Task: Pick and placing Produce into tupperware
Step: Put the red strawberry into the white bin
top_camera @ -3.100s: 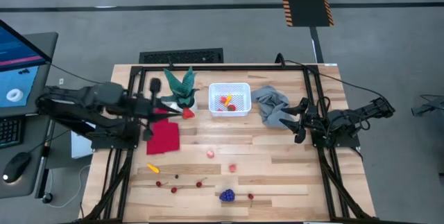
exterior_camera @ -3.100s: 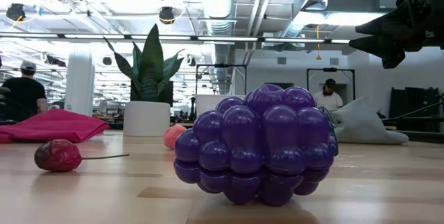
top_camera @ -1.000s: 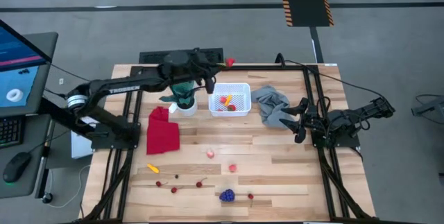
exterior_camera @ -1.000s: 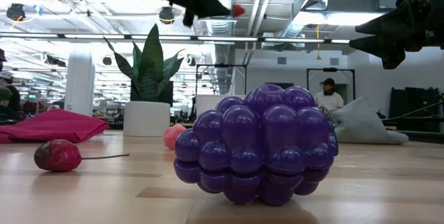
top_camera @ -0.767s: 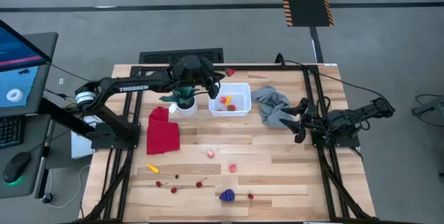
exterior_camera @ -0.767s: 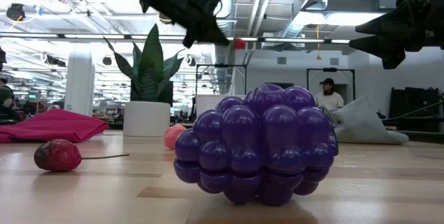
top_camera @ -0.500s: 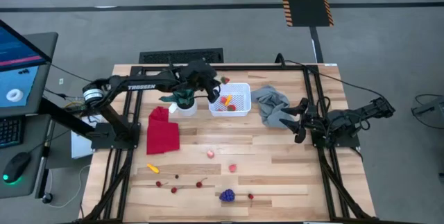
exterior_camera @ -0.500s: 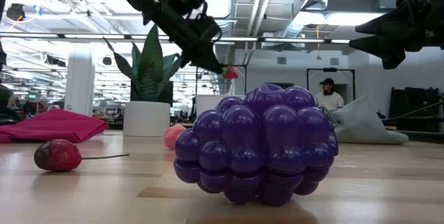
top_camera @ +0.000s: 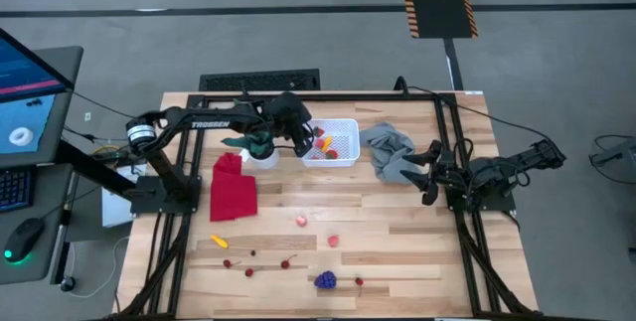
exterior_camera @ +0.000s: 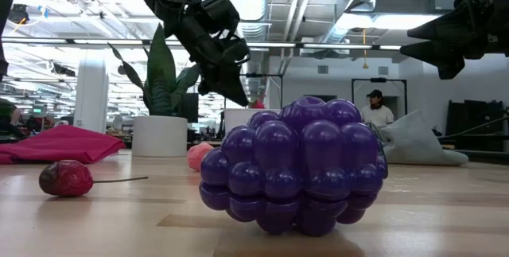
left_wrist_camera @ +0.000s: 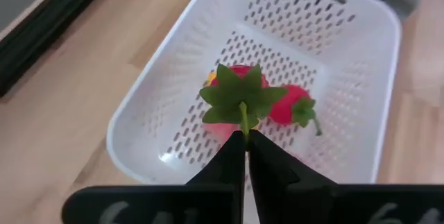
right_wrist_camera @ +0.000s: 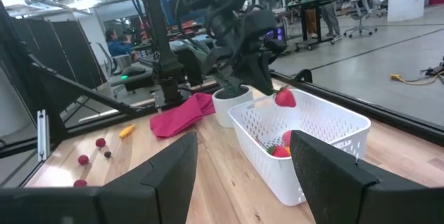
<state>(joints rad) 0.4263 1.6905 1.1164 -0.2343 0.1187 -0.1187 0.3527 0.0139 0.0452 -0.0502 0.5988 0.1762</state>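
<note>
The left gripper [left_wrist_camera: 244, 141] hangs over the white bin [top_camera: 347, 125] at about 12 o'clock on the desk [top_camera: 397, 232], its jaws pressed together on the thin green stem of a red strawberry [right_wrist_camera: 284, 98], which dangles over the bin's back-left part. Inside the bin lie another strawberry [left_wrist_camera: 295, 106] and a yellow piece [top_camera: 324, 143]. White lettering reading "TROSSEN" [top_camera: 209, 124] runs along the left arm. A potted plant [top_camera: 260, 145] stands just beside the bin at its 9 o'clock, with a red cloth [top_camera: 233, 187] nearer the front and a grey cloth [top_camera: 388, 150] at the bin's 3 o'clock. More produce lies scattered toward 6 o'clock: a purple grape bunch [exterior_camera: 293, 165], several dark cherries [exterior_camera: 67, 178], two pink balls [top_camera: 301, 221] and a yellow piece [top_camera: 219, 241]. The right gripper [right_wrist_camera: 243, 165] waits at 3 o'clock, jaws spread and holding nothing.
</note>
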